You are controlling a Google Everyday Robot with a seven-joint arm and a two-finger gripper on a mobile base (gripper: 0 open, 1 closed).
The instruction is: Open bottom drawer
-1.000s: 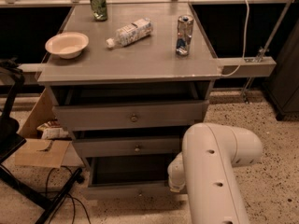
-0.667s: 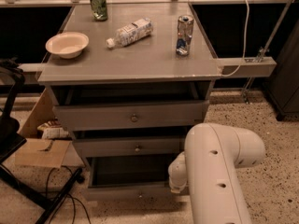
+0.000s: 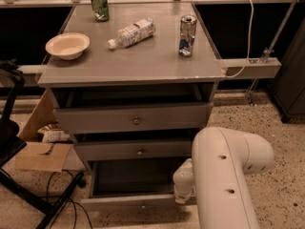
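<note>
The bottom drawer (image 3: 128,202) of the grey cabinet stands pulled out toward me. Its slim front is low in the view and its plain grey inside (image 3: 133,175) shows. The mid-sized middle drawer front (image 3: 138,150) and the tall top drawer front (image 3: 136,119) are each out a little. My white arm (image 3: 228,175) reaches in from the lower right. My gripper (image 3: 183,195) is at the arm's end, by the right end of the bottom drawer's front, mostly hidden behind the wrist.
On the cabinet top (image 3: 157,61) are a white bowl (image 3: 67,45), a lying plastic bottle (image 3: 132,32), a green can (image 3: 99,5) and a silver can (image 3: 188,36). Cardboard (image 3: 43,155), cables and a black stand (image 3: 9,142) are on the left floor.
The bottom drawer's front seems slightly further out toward me. The arm has hardly moved.
</note>
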